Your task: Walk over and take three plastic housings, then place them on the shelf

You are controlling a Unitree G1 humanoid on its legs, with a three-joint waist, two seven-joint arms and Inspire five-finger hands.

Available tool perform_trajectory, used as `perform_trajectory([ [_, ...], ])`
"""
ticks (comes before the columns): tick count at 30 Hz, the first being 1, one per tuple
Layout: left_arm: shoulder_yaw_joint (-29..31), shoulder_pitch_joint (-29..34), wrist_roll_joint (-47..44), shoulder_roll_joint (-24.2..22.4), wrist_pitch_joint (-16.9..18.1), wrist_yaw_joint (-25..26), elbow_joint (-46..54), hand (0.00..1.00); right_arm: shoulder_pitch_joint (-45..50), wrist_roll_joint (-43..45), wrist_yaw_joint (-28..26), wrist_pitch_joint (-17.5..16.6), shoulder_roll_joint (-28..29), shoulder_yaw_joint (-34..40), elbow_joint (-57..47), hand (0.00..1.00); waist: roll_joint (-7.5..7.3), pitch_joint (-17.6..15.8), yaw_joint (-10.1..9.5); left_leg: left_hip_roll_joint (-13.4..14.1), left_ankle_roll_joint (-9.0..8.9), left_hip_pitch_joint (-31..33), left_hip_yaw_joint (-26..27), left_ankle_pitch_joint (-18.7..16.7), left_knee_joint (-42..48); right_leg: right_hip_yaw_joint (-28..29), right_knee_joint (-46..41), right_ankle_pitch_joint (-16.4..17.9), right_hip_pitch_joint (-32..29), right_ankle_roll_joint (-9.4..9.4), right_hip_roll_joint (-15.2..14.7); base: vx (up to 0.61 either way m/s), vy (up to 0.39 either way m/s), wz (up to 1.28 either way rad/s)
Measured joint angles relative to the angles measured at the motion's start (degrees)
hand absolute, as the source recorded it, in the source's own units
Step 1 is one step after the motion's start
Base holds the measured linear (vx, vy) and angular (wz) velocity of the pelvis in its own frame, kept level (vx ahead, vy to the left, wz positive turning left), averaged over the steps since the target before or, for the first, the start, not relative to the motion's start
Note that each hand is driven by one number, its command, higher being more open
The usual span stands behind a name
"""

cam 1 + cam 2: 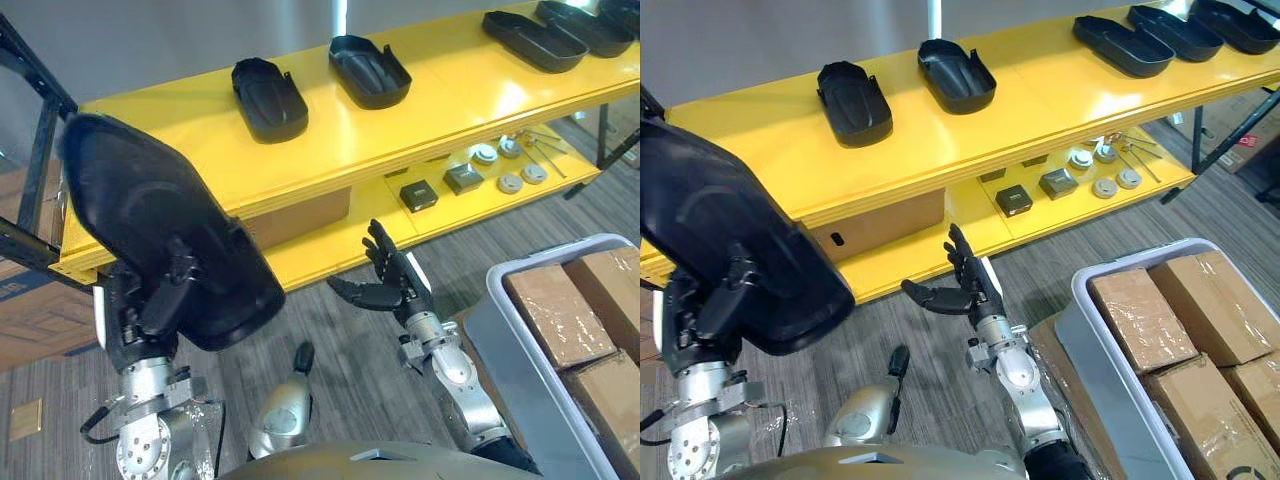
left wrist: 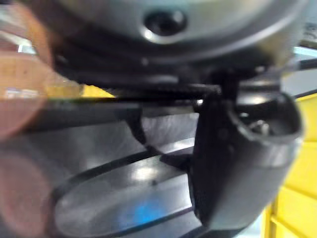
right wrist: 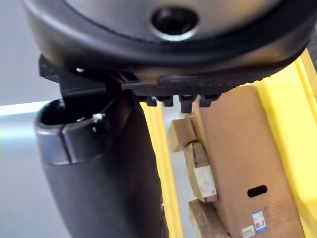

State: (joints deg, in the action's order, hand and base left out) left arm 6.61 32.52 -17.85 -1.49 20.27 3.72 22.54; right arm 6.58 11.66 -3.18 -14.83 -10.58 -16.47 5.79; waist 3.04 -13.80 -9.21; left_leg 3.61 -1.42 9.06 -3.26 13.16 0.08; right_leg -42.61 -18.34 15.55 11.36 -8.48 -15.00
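The left hand (image 1: 150,315) at the lower left of the frame holds a big black housing (image 1: 150,210) up in the air, with its fingers curled round the edge. The right hand (image 1: 392,288) is in the lower middle, with its fingers spread out and nothing in them. On top of the yellow shelf (image 1: 430,110) in the upper middle lie two more housings (image 1: 268,98), side by side, and three more lie at the upper right. So this looks like the putting-down step. Next, the left arm needs to reach up and forward and lay the black housing flat on a bare spot of the shelf, not on the others. At the lower right, a grey bin (image 1: 492,330) has brown boxes (image 1: 558,310) packed inside it.
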Motion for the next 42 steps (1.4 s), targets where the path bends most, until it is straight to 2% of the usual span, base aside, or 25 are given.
perform_trajectory([
  [3,-1.7,0.2,0.4,0.8,-0.2,1.6,-0.7,0.0,0.0,0.2,-0.3,-0.8,-0.1,0.2,0.0,1.0,-0.05,0.0,0.48,0.8,-0.18,0.0,3.1,-1.1,1.3,3.5,-0.8,0.4,-1.3,0.28,0.2,-0.13,0.009,-0.19],
  [6,-1.9,0.1,0.5,1.8,-0.4,3.8,-0.7,0.0,0.0,0.5,-0.4,-2.2,-0.3,0.2,0.0,1.0,-0.07,0.0,1.46,0.4,-0.3,0.5,3.6,-1.2,1.5,5.6,-0.9,0.4,-2.5,0.31,0.1,-0.04,0.033,-0.07],
  [9,-2.4,0.0,0.4,2.0,-0.7,6.5,-0.7,0.0,-0.5,0.4,-1.1,-2.3,-0.3,-0.1,0.0,1.0,-0.08,0.0,1.37,-0.5,-1.1,0.5,3.1,-1.7,1.7,8.1,-0.9,0.2,-3.4,0.68,-0.2,0.01,0.038,-0.08],
  [15,-2.5,-0.2,0.5,1.9,-2.0,7.9,-0.7,0.0,-3.0,-0.3,-2.4,-2.3,-0.4,-2.7,-0.1,1.0,-0.09,0.0,1.18,-1.2,-1.62,0.6,2.3,-1.1,1.1,7.0,-0.6,0.1,-3.1,0.59,-0.5,0.02,-0.005,0.08],
  [18,-2.9,-0.6,0.5,2.0,-2.0,8.5,-0.7,0.0,-3.0,-0.7,-2.5,-2.5,-0.5,-3.6,-1.1,1.0,-0.09,0.0,1.08,-1.7,-1.74,1.4,0.2,0.1,-0.3,4.9,-0.5,0.4,-3.1,0.4,-0.3,0.01,-0.022,0.4],
  [21,-3.2,-1.3,0.6,2.0,-2.0,9.8,-0.7,0.0,-3.4,-0.5,-2.5,-3.6,-0.3,-4.8,-1.1,1.0,-0.17,-0.1,0.65,-3.5,-1.88,2.5,-3.9,1.0,-0.7,1.1,-0.9,1.2,-1.4,0.09,-0.3,0.02,-0.019,0.69],
  [22,-3.3,-1.4,1.2,2.0,-2.0,9.6,-0.7,0.0,-3.4,-0.5,-2.3,-3.8,-0.2,-5.1,-1.1,1.0,-0.14,-0.1,0.56,-4.4,-1.75,2.5,-5.5,1.2,-0.7,1.8,-1.4,1.6,-0.8,0.79,-0.3,0.05,-0.011,1.02],
  [24,-3.2,-2.1,2.8,2.3,-2.0,7.1,-0.7,0.0,-3.4,-0.1,-0.1,-4.6,0.0,-5.8,-1.1,1.0,-0.04,0.0,1.52,-7.2,-1.82,2.5,-12.0,1.4,-1.1,8.8,-4.1,2.8,0.4,2.74,0.6,0.06,-0.003,1.54],
  [25,-3.2,-2.4,2.8,2.6,-2.0,6.0,-0.7,0.0,-3.5,-0.1,0.6,-4.8,0.3,-5.8,-1.1,1.0,0.01,0.0,1.54,-7.8,-1.91,2.4,-13.6,1.7,-1.4,10.5,-4.8,3.0,0.5,3.18,0.9,0.05,-0.024,1.67],
  [27,-3.2,-2.6,2.8,3.6,-2.0,4.1,-0.7,0.0,-4.6,-0.2,2.5,-4.8,1.2,-6.5,-1.1,1.0,-0.06,-0.1,0.1,-8.9,-2.05,2.4,-17.5,1.8,-1.9,12.9,-5.4,3.3,1.5,3.53,2.2,0.04,-0.081,1.02],
  [30,-1.7,0.6,2.7,3.6,-2.0,4.1,-0.7,0.0,-7.1,-1.4,2.5,-4.8,2.6,-9.0,-0.8,1.0,-0.01,-0.2,-1.82,-8.9,-2.6,2.5,-16.1,2.8,-2.2,13.3,-3.3,4.8,1.8,3.15,2.2,0.01,-0.059,-0.1],
  [32,-1.3,1.3,2.7,3.6,-2.0,4.3,-0.7,0.0,-8.1,-2.2,2.1,-4.8,3.3,-10.1,-0.7,1.0,0.16,-0.9,-1.81,-8.6,-2.75,2.6,-14.6,3.1,-2.3,13.8,-1.5,6.1,1.8,2.66,2.1,-0.04,-0.036,-0.5],
  [33,-1.7,1.1,2.7,3.5,-2.0,4.3,-0.7,0.0,-8.1,-2.2,2.1,-4.8,3.6,-10.1,-0.7,1.0,0.53,-1.5,-1.55,-8.1,-2.91,2.7,-13.8,3.2,-2.4,14.5,-0.8,7.0,1.6,1.59,2.1,-0.07,-0.04,-0.43],
  [35,-3.0,1.1,2.7,3.6,-2.0,4.3,-0.7,0.0,-6.5,-2.1,2.2,-4.6,3.4,-9.7,-0.7,1.0,1.62,-2.4,-0.33,-7.2,-3.16,2.8,-13.9,3.1,-2.6,14.5,-1.0,7.0,1.3,1.46,3.0,-0.1,-0.023,-0.11],
  [38,-5.3,1.0,2.7,3.6,-2.0,3.2,-0.7,0.0,-1.5,-2.0,2.4,-4.6,2.4,-7.9,-0.8,1.0,2.41,-2.9,1.49,-6.4,-3.66,4.0,-14.2,2.7,-2.8,13.2,-1.9,7.1,0.4,1.63,4.0,-0.1,-0.025,0.22],
  [42,-6.3,0.8,2.7,3.7,-2.0,2.5,-0.7,0.0,2.0,-1.9,2.6,-4.6,1.2,-6.1,-0.8,1.0,2.98,-5.4,1.65,-6.0,-3.64,4.6,-12.8,2.7,-1.6,13.3,-4.8,8.3,-0.8,1.95,3.4,-0.05,-0.008,0.03],
])
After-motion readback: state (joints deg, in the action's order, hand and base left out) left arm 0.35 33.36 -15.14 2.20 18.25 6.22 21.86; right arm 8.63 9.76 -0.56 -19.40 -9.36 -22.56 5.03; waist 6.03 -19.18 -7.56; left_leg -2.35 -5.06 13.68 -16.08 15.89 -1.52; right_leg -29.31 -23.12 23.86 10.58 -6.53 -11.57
